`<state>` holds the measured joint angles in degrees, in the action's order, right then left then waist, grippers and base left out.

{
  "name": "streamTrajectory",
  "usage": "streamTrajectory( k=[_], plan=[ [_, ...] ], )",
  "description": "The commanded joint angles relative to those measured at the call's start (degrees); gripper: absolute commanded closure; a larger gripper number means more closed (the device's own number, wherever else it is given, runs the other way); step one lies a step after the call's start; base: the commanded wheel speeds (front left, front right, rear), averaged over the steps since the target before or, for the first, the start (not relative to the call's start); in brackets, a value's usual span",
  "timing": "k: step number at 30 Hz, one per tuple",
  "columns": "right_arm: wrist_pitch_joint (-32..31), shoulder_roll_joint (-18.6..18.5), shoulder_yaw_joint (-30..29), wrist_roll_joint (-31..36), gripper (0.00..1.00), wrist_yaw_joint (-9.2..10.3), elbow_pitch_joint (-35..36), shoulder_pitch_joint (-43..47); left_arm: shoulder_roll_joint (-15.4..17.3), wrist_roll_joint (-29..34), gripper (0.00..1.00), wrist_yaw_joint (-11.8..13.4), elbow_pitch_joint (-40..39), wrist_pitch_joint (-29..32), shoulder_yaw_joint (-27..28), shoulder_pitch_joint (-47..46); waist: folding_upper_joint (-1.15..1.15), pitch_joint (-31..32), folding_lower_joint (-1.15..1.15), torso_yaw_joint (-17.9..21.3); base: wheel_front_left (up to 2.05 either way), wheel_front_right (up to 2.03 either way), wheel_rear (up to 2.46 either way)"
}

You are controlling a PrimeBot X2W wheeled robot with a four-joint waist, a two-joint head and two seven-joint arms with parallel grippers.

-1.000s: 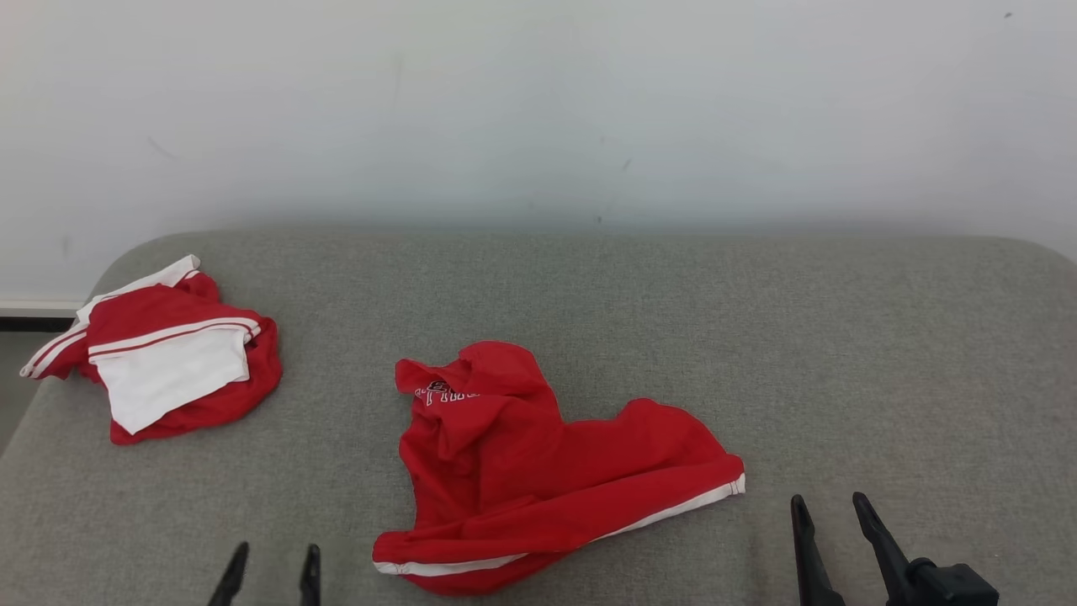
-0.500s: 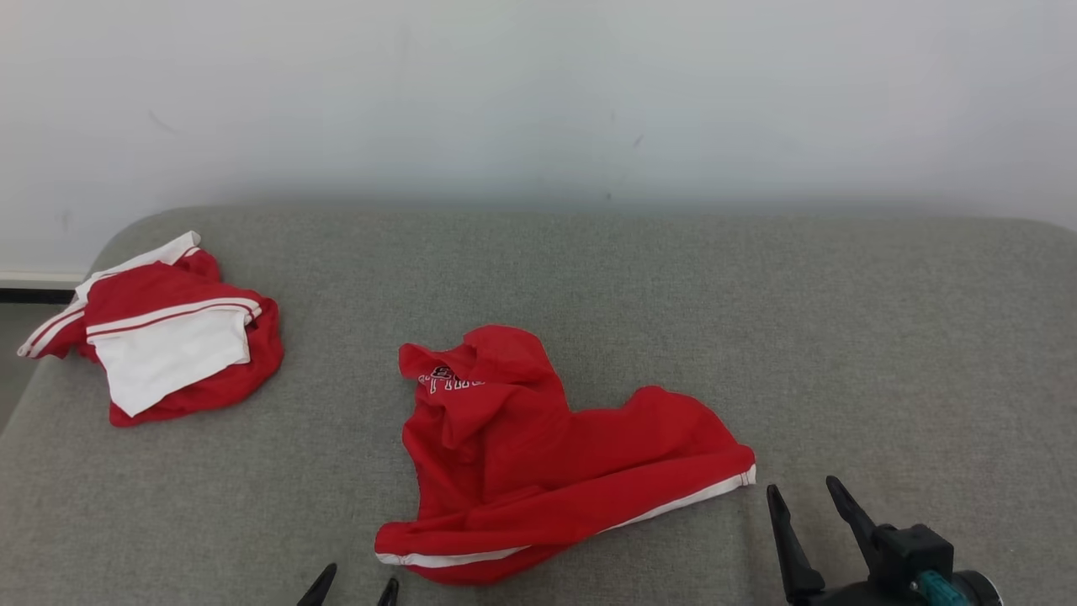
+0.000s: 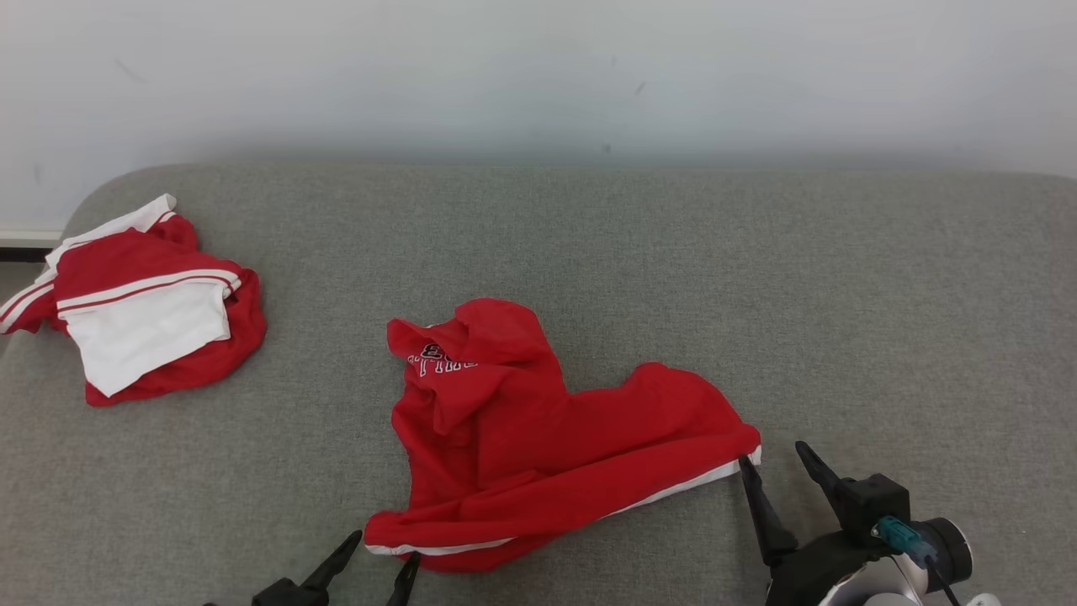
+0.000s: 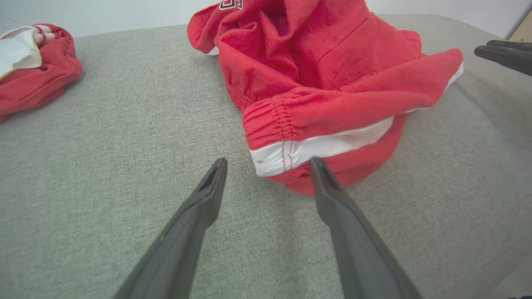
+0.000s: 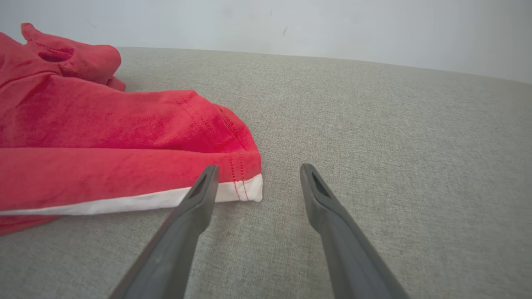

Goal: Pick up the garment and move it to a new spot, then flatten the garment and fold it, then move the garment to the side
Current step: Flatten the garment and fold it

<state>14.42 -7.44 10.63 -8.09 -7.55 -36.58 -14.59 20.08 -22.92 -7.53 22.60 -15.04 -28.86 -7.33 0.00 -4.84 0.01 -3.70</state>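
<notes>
A crumpled red garment [image 3: 538, 438] with a white hem band and white lettering lies in the middle of the grey cushioned surface [image 3: 673, 269]. My left gripper [image 3: 385, 555] stands open at the garment's near left corner [image 4: 286, 153], the white hem end just ahead of its fingertips. At the garment's right corner [image 5: 245, 187] my right gripper [image 3: 772, 459] is open too, its left finger beside the white band. In the left wrist view the right gripper's fingers [image 4: 505, 54] show at the far right.
A second red-and-white garment [image 3: 143, 311] lies bunched at the far left of the surface, also in the left wrist view [image 4: 29, 62]. A pale wall [image 3: 538, 76] rises behind. Bare grey surface stretches to the right.
The head camera has tilted down, shifting the whole picture. Both grippers have come forward to the garment's near corners, the left one also rightward; both stay open.
</notes>
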Motion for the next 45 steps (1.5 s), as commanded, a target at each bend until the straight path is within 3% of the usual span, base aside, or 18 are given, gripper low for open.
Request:
streamTrajectory(
  k=[1, 13, 14, 15, 16, 17, 24, 33, 39, 45],
  plan=[
    [0.4, -0.4, 0.7, -0.6, 0.0, 0.13, -1.0, -1.0, 0.5, -0.4, 0.0, 0.1, 0.2, -0.2, -0.5, -1.1, 0.0, -0.3, -0.01, 0.1, 0.0, 0.0, 0.0],
    [0.8, -0.4, 4.7, -2.0, 0.0, 0.13, -8.6, -6.3, 1.9, -1.0, 0.0, 0.1, -2.0, -0.2, -4.1, -3.4, 0.0, -2.3, -0.01, -0.6, 0.0, 0.0, 0.0],
    [0.8, -0.5, 5.1, -2.2, 0.0, 0.13, -9.4, -6.6, 1.9, -1.3, 0.13, 0.1, -2.2, -0.2, -4.4, -3.6, 0.0, -2.4, -0.01, -0.7, 0.0, 0.0, 0.0],
    [0.8, -0.5, 5.3, -2.6, 0.0, 0.13, -10.1, -7.1, 1.9, -1.4, 0.78, 0.1, -2.5, -0.2, -5.0, -3.7, 0.0, -2.6, -0.01, -0.9, 0.0, 0.0, 0.0],
    [0.8, -0.4, 5.7, -3.0, 0.05, 0.13, -10.9, -7.6, 2.0, -1.0, 1.0, 0.1, -3.5, -0.2, -5.1, -4.3, 0.0, -2.8, -0.01, -1.0, 0.0, 0.0, 0.0],
    [0.8, -0.3, 6.1, -3.3, 1.0, 0.13, -11.7, -7.9, 1.8, -1.5, 1.0, 0.1, -3.9, -0.2, -4.7, -4.2, 0.0, -2.8, -0.01, -1.1, 0.0, 0.0, 0.0],
    [0.7, -0.6, 7.0, -5.1, 1.0, 0.13, -12.8, -8.5, 1.9, -2.2, 1.0, 0.1, -4.1, -0.2, -5.6, -3.3, 0.0, -2.4, -0.01, -1.6, 0.0, 0.0, 0.0],
    [0.7, -1.6, 7.6, -8.1, 1.0, 0.13, -6.6, -3.2, 1.6, -2.1, 1.0, 0.1, -6.7, -0.2, -5.8, 0.0, 0.0, 1.2, -0.01, -1.3, 0.0, 0.0, 0.0],
    [0.7, -3.0, 8.6, -10.3, 1.0, 0.13, -1.6, -2.2, 3.1, -1.5, 1.0, 0.1, -9.9, -0.2, -3.5, -0.6, 0.0, 3.4, -0.01, -0.6, 0.0, 0.0, 0.0],
    [-0.8, -4.4, 9.3, -13.8, 1.0, 0.13, 3.6, -6.9, 6.7, -1.8, 1.0, 0.1, -12.0, -0.2, -4.7, -8.4, 0.0, 3.0, -0.01, 0.5, 0.0, 0.0, 0.0]
  ],
)
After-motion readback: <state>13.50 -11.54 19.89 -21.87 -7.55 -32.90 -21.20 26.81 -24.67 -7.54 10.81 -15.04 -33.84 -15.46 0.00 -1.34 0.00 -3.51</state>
